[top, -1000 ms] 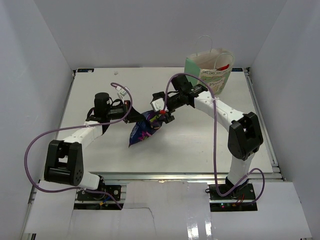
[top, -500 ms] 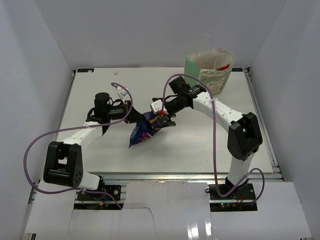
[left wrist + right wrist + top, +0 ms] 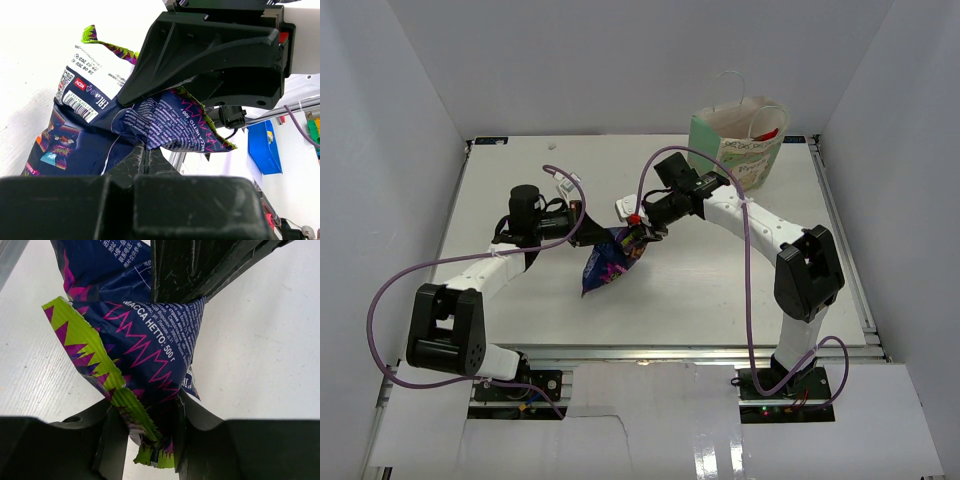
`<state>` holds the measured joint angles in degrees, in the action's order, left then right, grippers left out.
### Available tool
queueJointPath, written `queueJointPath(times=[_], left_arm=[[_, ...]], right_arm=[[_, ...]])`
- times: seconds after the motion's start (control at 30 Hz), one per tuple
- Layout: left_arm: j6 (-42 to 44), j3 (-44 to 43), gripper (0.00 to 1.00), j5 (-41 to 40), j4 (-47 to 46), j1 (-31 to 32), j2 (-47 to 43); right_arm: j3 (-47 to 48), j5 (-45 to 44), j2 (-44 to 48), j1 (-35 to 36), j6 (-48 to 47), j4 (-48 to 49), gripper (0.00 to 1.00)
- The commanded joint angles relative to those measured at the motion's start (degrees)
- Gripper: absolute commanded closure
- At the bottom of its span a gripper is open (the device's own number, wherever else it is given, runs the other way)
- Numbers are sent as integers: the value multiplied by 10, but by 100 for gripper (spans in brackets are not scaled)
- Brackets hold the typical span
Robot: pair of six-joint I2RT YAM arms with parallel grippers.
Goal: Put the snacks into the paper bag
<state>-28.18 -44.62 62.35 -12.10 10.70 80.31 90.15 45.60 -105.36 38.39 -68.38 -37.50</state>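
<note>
We take this to be a hand-over partway through the task: the crinkled dark-blue bag [image 3: 607, 262] hangs near the middle of the table [image 3: 720, 290], raised at its upper end and gripped from two sides. The right gripper [image 3: 147, 432] pinches the packet's green-and-purple crimped edge between its fingers. The left gripper [image 3: 145, 152] has its fingers pressed together on a fold of the same packet — the film is so thin that they look almost closed on themselves. From above, the right gripper has the packet at its 1 o'clock end, the left one comes in from about 10 o'clock, and the loose lower end trails toward 7 o'clock; we cannot tell whether it touches the table. The paper bag [image 3: 740, 140] stands upright at the table's 1 o'clock corner, well apart from the packet, with a red bag [image 3: 768, 132] showing in its mouth. In our judgement the next move is for the left gripper to let go, since the right arm is the one nearer the paper bag. The right arm would then have to raise the floppy packet until its lower end clears the rim and the white handles, carry it toward 1 o'clock, and release only once most of it is inside — a snag on the rim could tip the paper bag.
</note>
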Motion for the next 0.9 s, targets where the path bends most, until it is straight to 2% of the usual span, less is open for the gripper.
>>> queueJointPath(times=[0.0, 0.1, 0.13, 0.17, 0.2, 0.27, 0.37, 0.67, 0.87], left_arm=[[-13, -23, 98, 41, -50, 6, -35], [-13, -23, 80, 36, -50, 6, -38], [-13, -22, 74, 34, -50, 6, -41], [-13, -21, 61, 30, -50, 6, -47], [-13, -20, 54, 26, -50, 6, -51], [-10, -18, 38, 20, -50, 6, -60], [-4, -13, 27, 18, -51, 6, -77], [13, -16, 22, 2, -26, -7, -131], [113, -68, 20, -95, 115, -10, -182]], right_arm=[[-1, 25, 18, 5, 10, 8, 74], [0, 26, 23, 5, 10, 1, 81], [0, 28, 27, 4, 11, 1, 87], [0, 29, 30, 3, 12, 1, 89], [-1, 31, 36, -1, 13, 1, 92], [2, 39, 42, -5, 18, 1, 92], [5, 45, 54, -16, 22, 1, 92], [26, 37, 80, -42, 29, 3, 92], [109, 28, 88, -81, 40, 1, 92]])
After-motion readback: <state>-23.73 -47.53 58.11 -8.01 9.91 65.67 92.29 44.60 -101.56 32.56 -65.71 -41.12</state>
